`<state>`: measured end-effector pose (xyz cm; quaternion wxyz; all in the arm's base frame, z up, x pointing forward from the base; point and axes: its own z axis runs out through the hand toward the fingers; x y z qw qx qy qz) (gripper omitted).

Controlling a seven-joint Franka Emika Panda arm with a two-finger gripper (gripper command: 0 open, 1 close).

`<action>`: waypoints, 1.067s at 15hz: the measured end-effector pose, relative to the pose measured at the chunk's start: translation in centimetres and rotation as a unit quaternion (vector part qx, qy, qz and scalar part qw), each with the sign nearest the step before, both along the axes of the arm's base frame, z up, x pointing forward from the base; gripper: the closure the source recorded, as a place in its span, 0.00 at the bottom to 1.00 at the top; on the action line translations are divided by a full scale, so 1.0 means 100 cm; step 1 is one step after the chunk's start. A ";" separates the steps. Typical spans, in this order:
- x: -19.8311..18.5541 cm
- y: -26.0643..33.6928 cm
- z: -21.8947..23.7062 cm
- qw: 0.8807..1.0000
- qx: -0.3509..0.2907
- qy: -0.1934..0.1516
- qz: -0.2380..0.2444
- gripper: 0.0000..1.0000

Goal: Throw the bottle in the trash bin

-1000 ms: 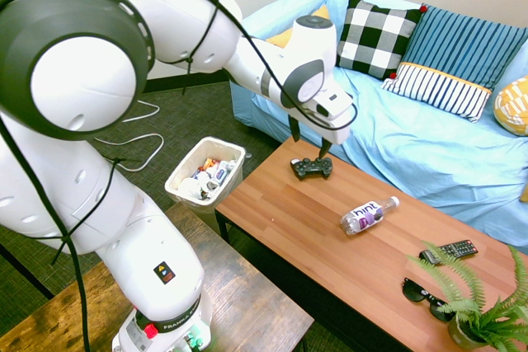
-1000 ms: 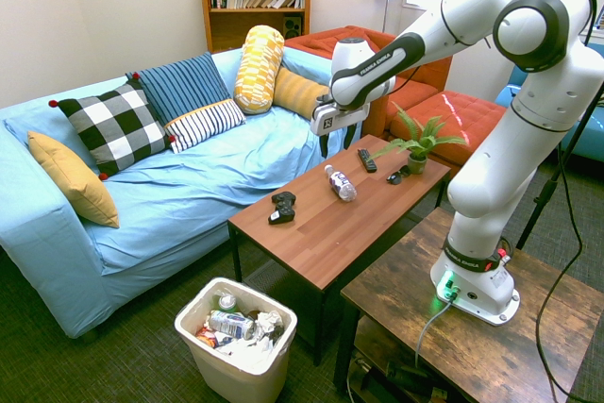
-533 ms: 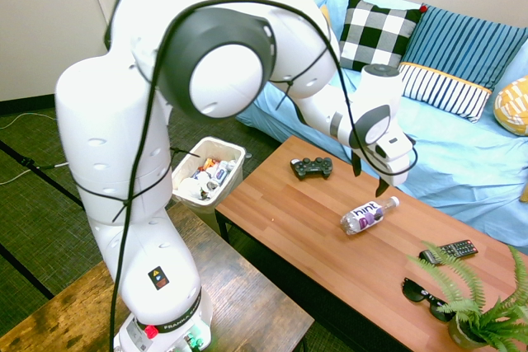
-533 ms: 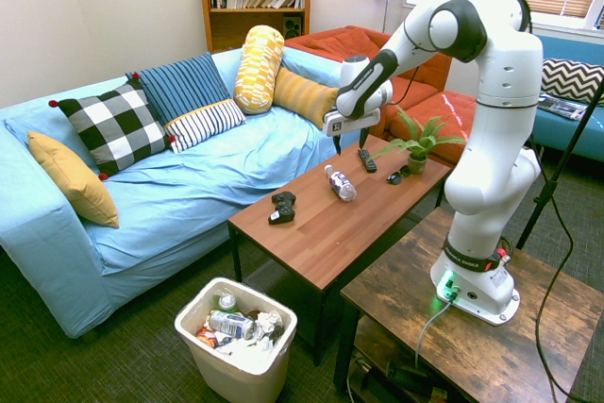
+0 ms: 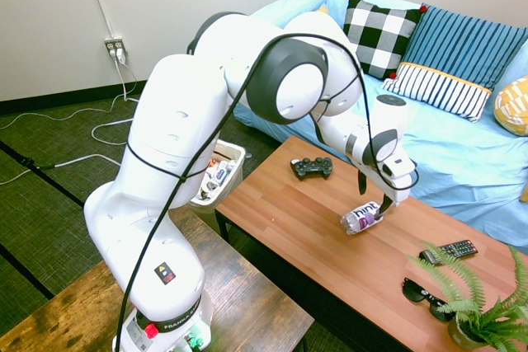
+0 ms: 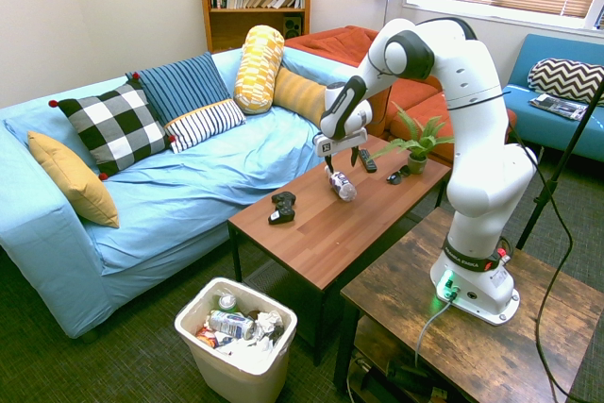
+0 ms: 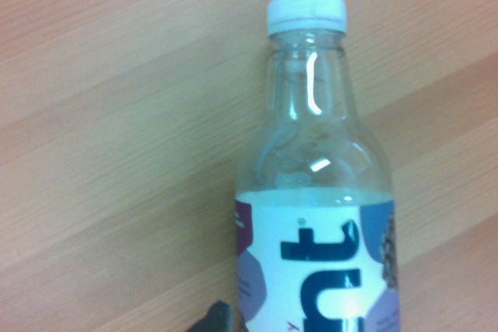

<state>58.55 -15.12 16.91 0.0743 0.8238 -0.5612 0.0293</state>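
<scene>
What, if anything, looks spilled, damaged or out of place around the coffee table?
Nothing looks spilled or damaged. The only mildly odd thing is the clear "hint" bottle, capped but lying on its side on the table rather than standing.

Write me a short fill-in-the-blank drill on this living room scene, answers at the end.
The bottle lies on its side on the wooden ____.
The word printed on its label is "____".
The gripper is open above it, and the bottle's ____ is still screwed on.
The trash bin stands on the ____.

Missing words, in order: table; hint; cap; floor.
</scene>
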 end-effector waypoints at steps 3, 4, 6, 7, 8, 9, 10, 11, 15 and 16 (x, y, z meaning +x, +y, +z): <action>0.008 0.001 -0.034 1.000 -0.006 0.016 0.000 0.00; 0.009 -0.001 -0.044 1.000 -0.007 0.021 -0.003 0.00; 0.011 -0.003 -0.063 1.000 -0.008 0.029 -0.005 1.00; 0.011 -0.004 -0.071 0.999 -0.005 0.032 -0.006 1.00; 0.011 -0.004 -0.077 0.999 -0.001 0.034 -0.007 1.00; 0.013 -0.005 -0.076 0.999 0.003 0.031 -0.007 1.00; 0.013 -0.005 -0.076 1.000 0.006 0.030 -0.007 1.00; 0.013 -0.006 -0.077 0.999 0.009 0.030 -0.008 1.00; 0.012 -0.012 -0.078 0.999 0.017 0.028 -0.010 1.00; 0.012 -0.014 -0.079 0.999 0.017 0.027 -0.011 1.00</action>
